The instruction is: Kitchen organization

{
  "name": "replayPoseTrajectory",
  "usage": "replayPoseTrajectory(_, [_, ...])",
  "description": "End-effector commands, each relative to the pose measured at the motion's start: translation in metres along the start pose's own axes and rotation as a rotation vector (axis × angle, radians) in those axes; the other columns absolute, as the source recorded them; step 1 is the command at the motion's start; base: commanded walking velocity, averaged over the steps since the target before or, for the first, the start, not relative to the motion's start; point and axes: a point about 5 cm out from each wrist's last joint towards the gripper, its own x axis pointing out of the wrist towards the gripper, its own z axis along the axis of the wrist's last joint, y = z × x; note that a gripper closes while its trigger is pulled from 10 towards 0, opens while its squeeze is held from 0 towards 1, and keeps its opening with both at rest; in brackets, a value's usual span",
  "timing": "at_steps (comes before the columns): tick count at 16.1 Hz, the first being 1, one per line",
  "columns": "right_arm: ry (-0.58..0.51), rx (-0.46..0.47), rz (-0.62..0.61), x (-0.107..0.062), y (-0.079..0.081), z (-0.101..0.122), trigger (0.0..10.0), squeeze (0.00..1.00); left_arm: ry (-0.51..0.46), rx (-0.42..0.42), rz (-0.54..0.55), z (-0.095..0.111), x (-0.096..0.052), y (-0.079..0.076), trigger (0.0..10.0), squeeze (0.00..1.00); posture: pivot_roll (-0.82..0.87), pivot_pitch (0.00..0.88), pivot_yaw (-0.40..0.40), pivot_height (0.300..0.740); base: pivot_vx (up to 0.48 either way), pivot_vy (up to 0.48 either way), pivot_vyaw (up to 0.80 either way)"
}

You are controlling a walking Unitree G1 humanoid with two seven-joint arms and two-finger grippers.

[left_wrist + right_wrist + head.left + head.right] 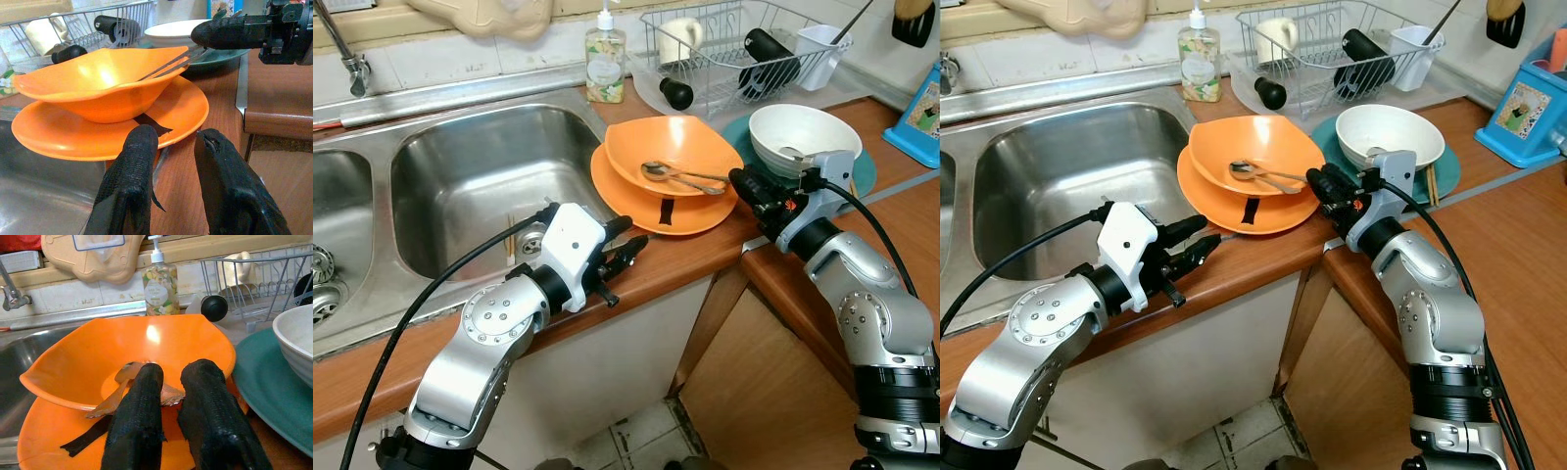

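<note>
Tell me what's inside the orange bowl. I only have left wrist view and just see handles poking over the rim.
Observer: Two metal utensils, at least one a spoon, lie in the orange bowl, handles pointing toward the right gripper.
Operator: Where's the left gripper relative to the sink?
Observer: The left gripper is at the counter's front edge, between the sink basin and the orange plate, open and holding nothing.
Operator: Anything behind the bowl on the sink side?
Observer: A soap bottle stands against the wall behind it.
</note>
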Motion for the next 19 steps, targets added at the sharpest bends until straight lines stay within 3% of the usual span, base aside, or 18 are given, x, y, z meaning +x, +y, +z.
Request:
replayPoseTrajectory(1, [-0.003,-0.004,0.004,0.0,-0.001,0.002,0.0,0.0,-0.008,0.014,-0.011,0.002,0.002,0.0,10.0,0.0,-0.04,0.009,0.005,0.74,0.0,0.0,0.0])
replayPoseTrajectory(5, [-0.025,-0.017,-0.004,-0.001,-0.001,0.009,0.0,0.0,-0.004,0.025,-0.001,0.003,0.002,0.002,10.0,0.0,-0.04,0.02,0.008,0.74,0.0,0.0,0.0])
replayPoseTrajectory(9, [-0.102,-0.051,-0.036,-0.001,-0.002,0.032,0.0,0.0,-0.026,0.102,0.052,0.01,0.008,0.01,10.0,0.0,-0.05,0.027,0.016,0.74,0.0,0.0,0.0])
replayPoseTrajectory(12, [-0.078,-0.07,-0.01,-0.001,0.001,0.03,0.0,0.0,-0.02,0.119,0.068,0.01,0.011,0.013,10.0,0.0,-0.05,0.033,0.018,0.74,0.0,0.0,0.0])
replayPoseTrajectory(13, [-0.061,-0.088,-0.012,-0.002,0.002,0.027,10.0,0.0,-0.018,0.123,0.064,0.01,0.01,0.012,10.0,0.0,-0.04,0.035,0.016,0.74,0.0,0.0,0.0])
replayPoseTrajectory(14, [-0.056,-0.094,-0.021,-0.002,0.002,0.026,10.0,0.0,-0.018,0.123,0.063,0.009,0.01,0.011,10.0,0.0,-0.04,0.035,0.015,0.74,0.0,0.0,0.0])
replayPoseTrajectory(16, [-0.087,-0.049,-0.025,-0.005,0.002,0.028,10.0,1.0,-0.036,0.102,0.095,0.007,0.009,0.009,10.0,0.0,-0.04,0.037,0.012,0.74,0.0,0.0,0.0])
replayPoseTrajectory(19, [-0.13,-0.03,0.034,-0.01,0.014,0.034,10.0,1.0,-0.064,0.022,0.164,0.005,0.008,0.011,10.0,0.0,-0.04,0.041,0.011,0.74,0.0,0.0,0.0])
